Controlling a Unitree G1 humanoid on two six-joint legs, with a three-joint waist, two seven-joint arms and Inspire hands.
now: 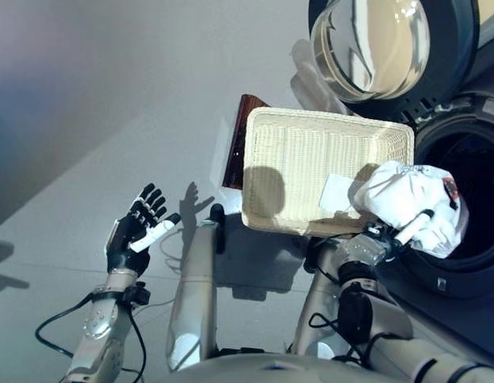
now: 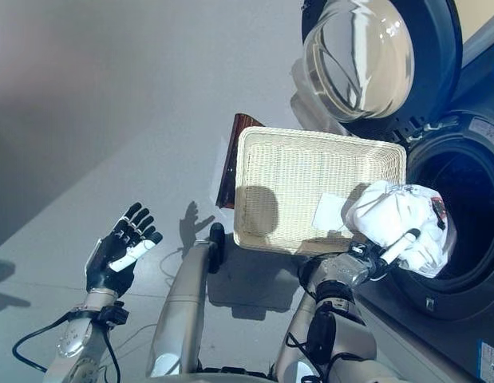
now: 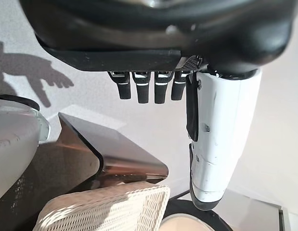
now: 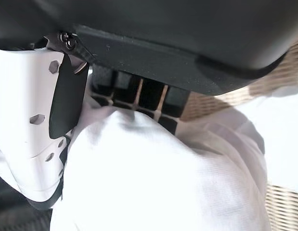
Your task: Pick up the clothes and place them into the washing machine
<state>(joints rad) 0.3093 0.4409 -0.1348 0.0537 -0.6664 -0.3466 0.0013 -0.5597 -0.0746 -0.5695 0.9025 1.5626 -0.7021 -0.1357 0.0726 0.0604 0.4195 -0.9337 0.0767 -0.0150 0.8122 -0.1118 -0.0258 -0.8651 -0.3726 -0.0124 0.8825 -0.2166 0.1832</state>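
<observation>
Right robot hand (image 1: 406, 230) is clamped on a bunched white garment (image 1: 406, 199), thumb across the front, fingers buried in the folds per the right wrist view. The bundle hangs at the wicker basket's (image 1: 310, 171) right rim, against the left edge of the washing machine's drum opening (image 1: 470, 159), not yet inside. Cloth looks light, soft and floppy; loose ends will likely droop and could snag on the drum lip, so a grip on the bunched middle suits it best. A small dark-red patch shows at the garment's far side. Basket looks otherwise empty and sits on a brown stand (image 1: 240, 140) on the floor. Machine door (image 1: 374, 44) is swung open above. Left robot hand (image 1: 139, 227) idles over the floor, fingers spread, empty.
</observation>
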